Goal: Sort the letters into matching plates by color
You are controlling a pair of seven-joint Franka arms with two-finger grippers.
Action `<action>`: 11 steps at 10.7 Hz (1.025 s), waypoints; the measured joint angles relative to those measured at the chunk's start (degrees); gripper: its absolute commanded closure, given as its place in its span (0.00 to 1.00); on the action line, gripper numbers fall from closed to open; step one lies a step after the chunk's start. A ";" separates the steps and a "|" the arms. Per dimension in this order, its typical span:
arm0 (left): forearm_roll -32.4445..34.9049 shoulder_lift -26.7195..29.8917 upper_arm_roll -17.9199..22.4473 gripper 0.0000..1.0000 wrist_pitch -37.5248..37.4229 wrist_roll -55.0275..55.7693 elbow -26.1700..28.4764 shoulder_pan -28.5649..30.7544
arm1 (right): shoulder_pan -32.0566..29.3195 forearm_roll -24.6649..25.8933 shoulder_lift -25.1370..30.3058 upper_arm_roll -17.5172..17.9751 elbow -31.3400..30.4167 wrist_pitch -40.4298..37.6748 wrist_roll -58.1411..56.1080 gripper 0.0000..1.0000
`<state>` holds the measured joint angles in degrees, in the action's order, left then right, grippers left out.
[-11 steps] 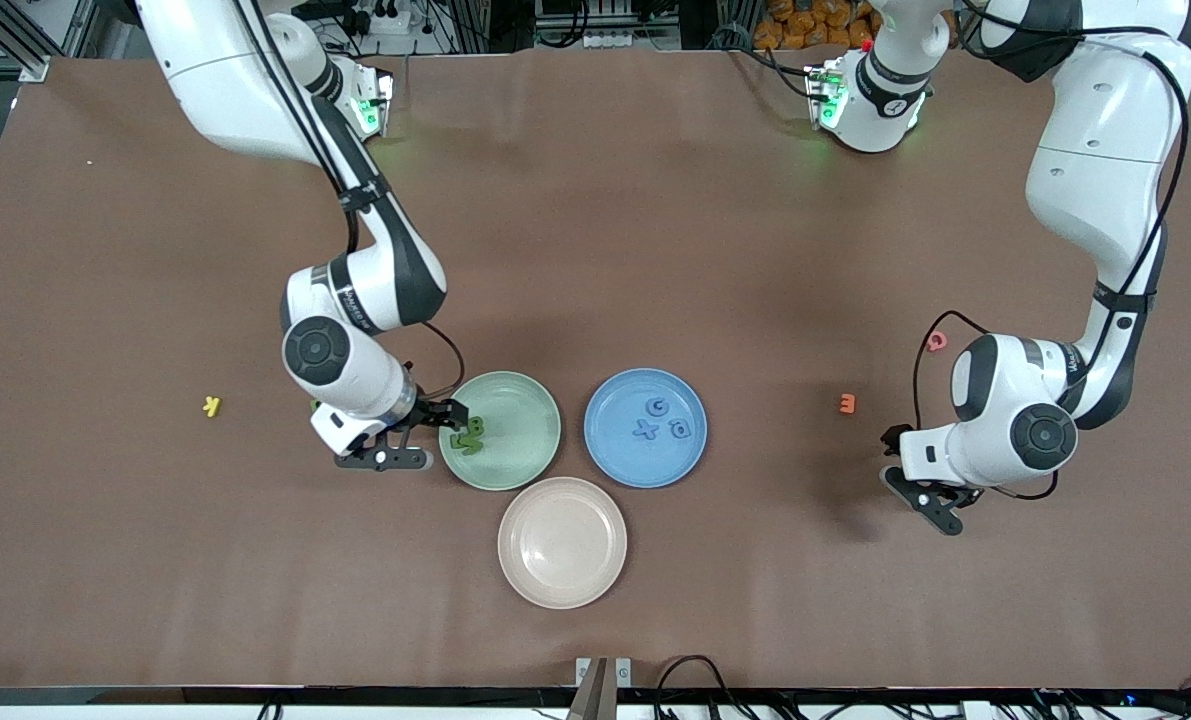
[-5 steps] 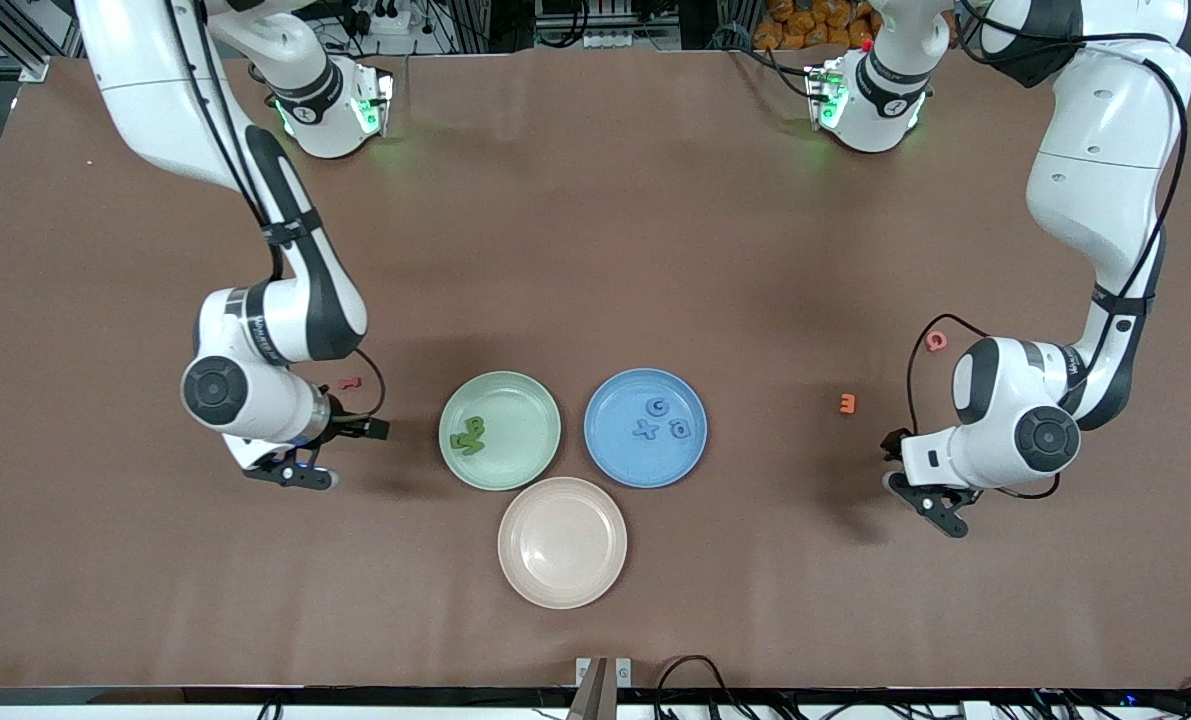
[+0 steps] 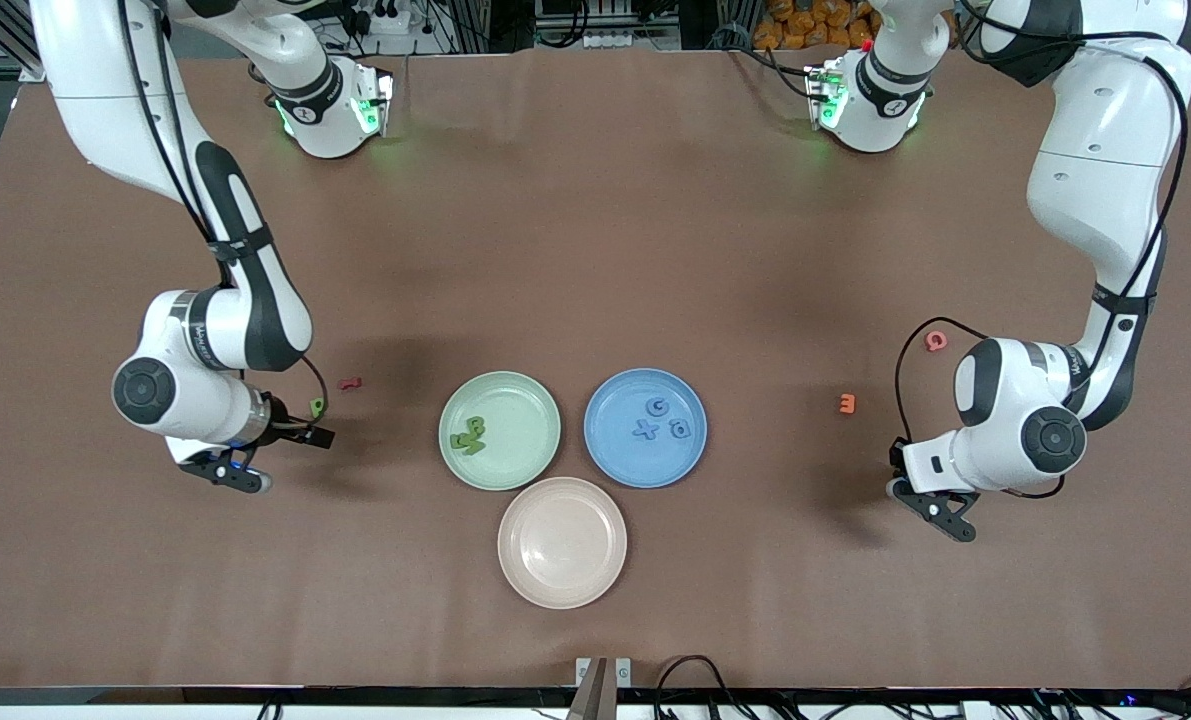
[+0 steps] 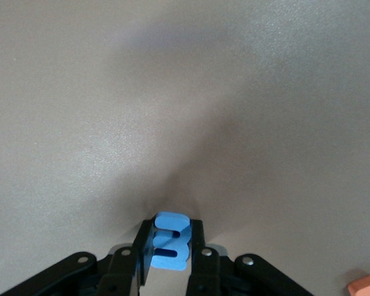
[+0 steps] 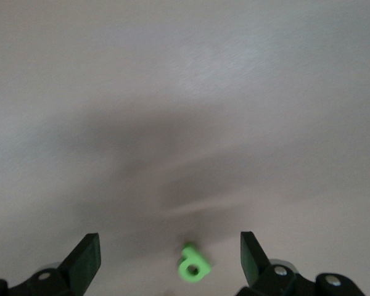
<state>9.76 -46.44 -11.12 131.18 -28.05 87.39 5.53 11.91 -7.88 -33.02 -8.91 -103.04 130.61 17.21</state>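
My left gripper (image 4: 170, 229) is shut on a blue letter (image 4: 171, 246), held upright between the jaws just above the table. In the front view this gripper (image 3: 930, 505) is low over the table at the left arm's end, and the letter is hidden there. My right gripper (image 5: 168, 246) hangs open over a loose green letter (image 5: 193, 266), which lies on the table (image 3: 316, 407) beside the gripper (image 3: 277, 457). The pale green plate (image 3: 520, 440) holds a small cluster of green letters (image 3: 471, 435). Three blue letters (image 3: 659, 407) lie in the blue plate (image 3: 620, 450).
A beige plate (image 3: 562, 545) sits nearer the front camera than the two coloured plates. An orange E (image 3: 848, 403) (image 4: 365, 285) and a pink-red G (image 3: 937, 341) lie by the left arm. A dark red piece (image 3: 351, 383) lies next to the green letter.
The right arm has left the green plate and swung toward its own end of the table, over the loose green letter. The left gripper has shut on the blue letter.
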 measured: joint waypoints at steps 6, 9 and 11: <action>0.00 0.76 -1.04 1.00 -0.09 6.61 -0.68 -1.73 | -1.96 -0.17 2.85 0.04 -11.73 12.26 0.25 0.00; 0.00 1.51 -1.30 1.00 -0.47 14.04 -1.14 -5.00 | -1.94 -0.38 2.92 0.30 -14.72 15.68 0.27 0.00; 0.00 2.34 -1.35 1.00 -0.74 22.90 -1.52 -8.30 | -1.74 -0.78 3.02 0.66 -15.92 16.48 0.27 0.00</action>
<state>9.75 -44.10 -12.46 130.44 -5.15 85.87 -2.77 10.16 -8.66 -30.01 -8.25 -118.96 147.09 17.47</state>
